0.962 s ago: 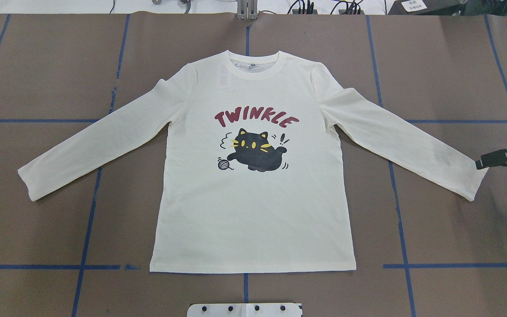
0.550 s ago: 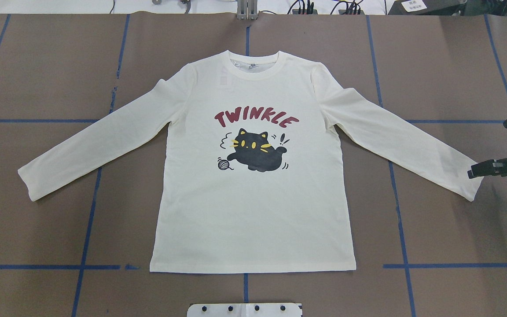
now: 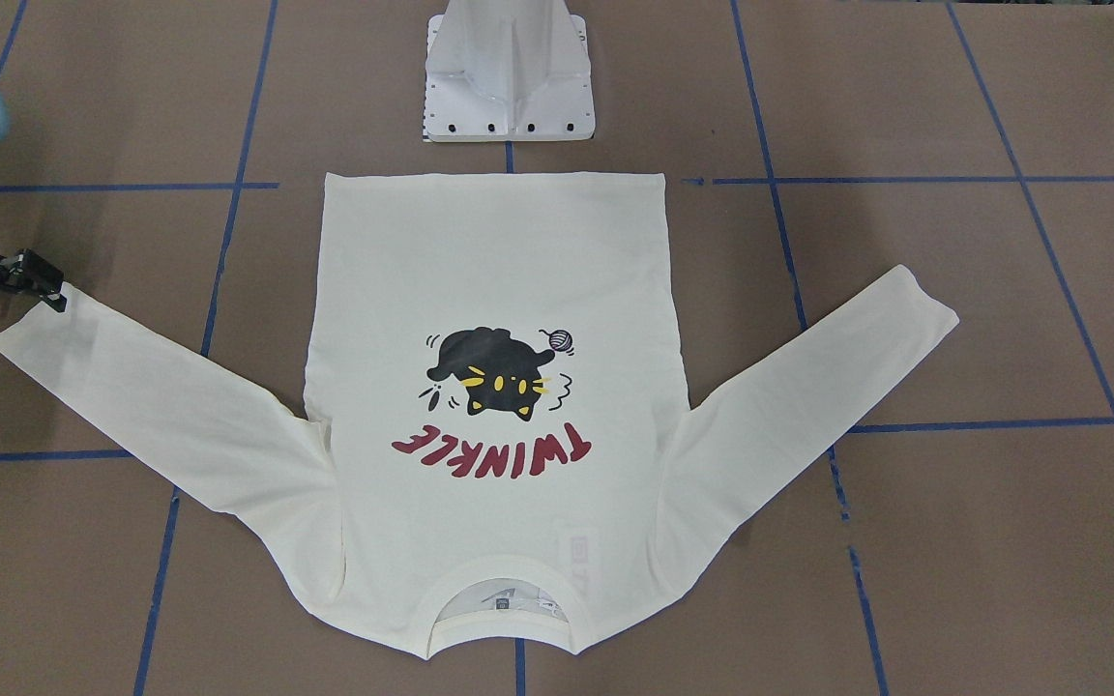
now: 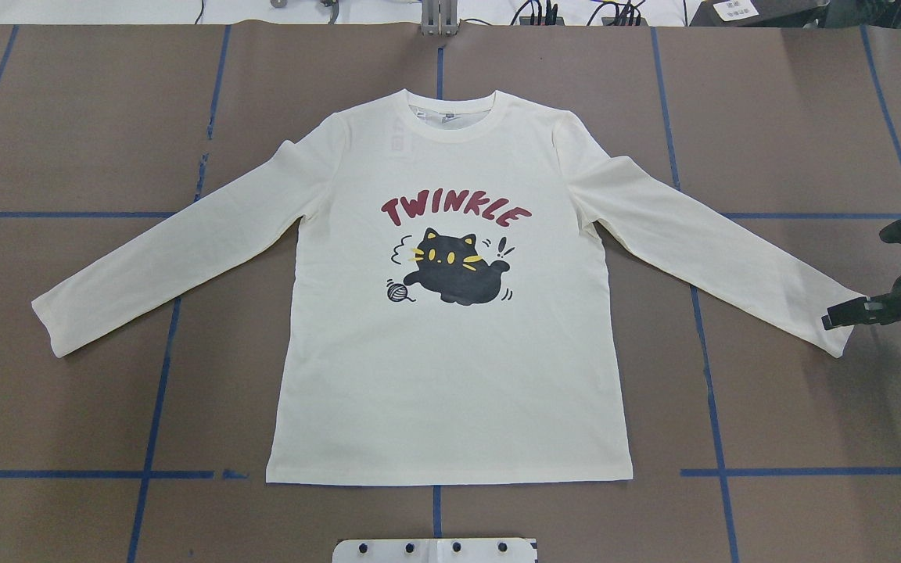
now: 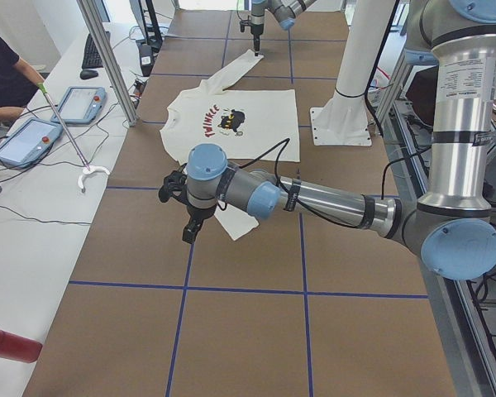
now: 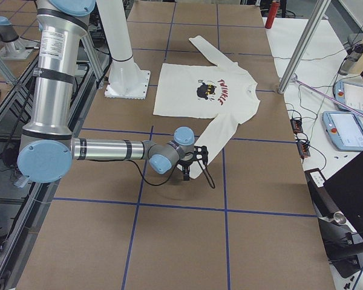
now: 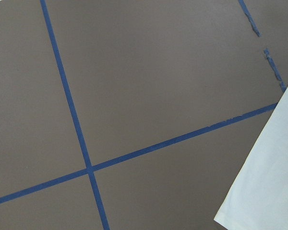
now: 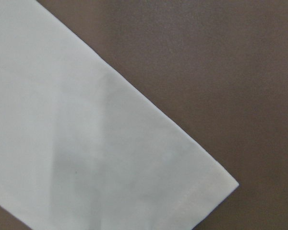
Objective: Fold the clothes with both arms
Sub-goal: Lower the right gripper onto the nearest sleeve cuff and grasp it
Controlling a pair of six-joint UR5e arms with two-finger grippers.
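— While the right gripper (image 4: 841,316) is hovering at one sleeve end, where is the T-shirt (image 4: 450,375) lying?
— It is lying flat and print up on the brown table (image 4: 67,117), with its sleeves spread and its hem toward the white pedestal (image 3: 509,87).
— Are the jaws gripping anything?
— No, both grippers are open and empty. The left gripper (image 5: 188,236) is hanging near the other sleeve end.

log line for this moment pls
stage: pre-fold | T-shirt: flat, print up | right gripper: at sleeve cuff | left gripper: near other cuff
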